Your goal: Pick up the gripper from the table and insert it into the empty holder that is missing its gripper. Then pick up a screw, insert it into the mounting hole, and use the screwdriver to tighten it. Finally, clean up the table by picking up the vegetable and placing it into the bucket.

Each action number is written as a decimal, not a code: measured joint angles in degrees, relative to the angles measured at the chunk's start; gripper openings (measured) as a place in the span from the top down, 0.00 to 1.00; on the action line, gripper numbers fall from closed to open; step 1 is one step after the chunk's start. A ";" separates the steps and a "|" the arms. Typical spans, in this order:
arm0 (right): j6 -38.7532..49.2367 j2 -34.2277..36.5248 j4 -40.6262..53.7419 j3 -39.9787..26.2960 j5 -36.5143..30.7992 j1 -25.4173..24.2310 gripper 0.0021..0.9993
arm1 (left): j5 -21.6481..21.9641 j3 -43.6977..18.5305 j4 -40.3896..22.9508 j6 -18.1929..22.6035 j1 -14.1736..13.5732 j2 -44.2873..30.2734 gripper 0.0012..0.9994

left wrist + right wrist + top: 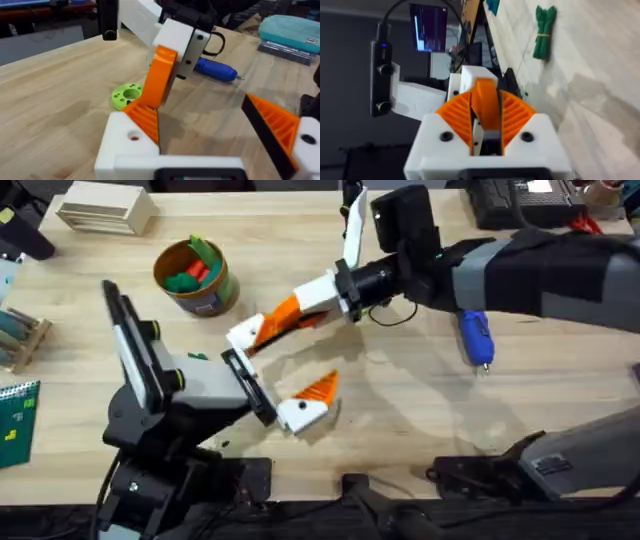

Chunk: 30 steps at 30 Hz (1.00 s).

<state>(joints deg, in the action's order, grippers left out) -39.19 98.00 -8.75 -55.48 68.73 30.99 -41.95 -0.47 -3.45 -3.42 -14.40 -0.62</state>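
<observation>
Reaching across the middle of the table [420, 410], the right gripper [285, 315] pinches the orange gripper [485, 107] between its ribbed pads, its tip touching the holder [132, 137] of the left gripper [275, 375], which stands wide open. Just beyond lies the screwdriver [475, 338], well apart from the bucket [195, 275] at the far left. What seems to be the vegetable [544, 31] lies on bare wood.
</observation>
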 joint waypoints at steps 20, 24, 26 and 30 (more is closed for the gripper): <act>0.18 0.00 -0.11 0.01 -1.38 -0.46 0.13 | -3.56 0.02 -0.19 0.00 -0.78 0.00 0.01; 0.93 0.00 -0.21 0.00 -5.92 -3.35 0.12 | -3.57 0.00 -0.19 0.00 -0.78 0.00 0.01; 1.88 0.00 -0.17 -0.06 -8.71 -5.25 0.12 | -3.57 0.00 -0.19 0.00 -0.78 0.00 0.01; 4.47 0.00 2.76 -2.54 -14.80 -9.70 0.12 | -3.57 0.00 -0.19 0.00 -0.78 0.00 0.01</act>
<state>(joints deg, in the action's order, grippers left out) -34.72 98.00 -5.98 -58.03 53.92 21.29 -45.52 -0.47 -3.64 -3.42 -15.18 -0.62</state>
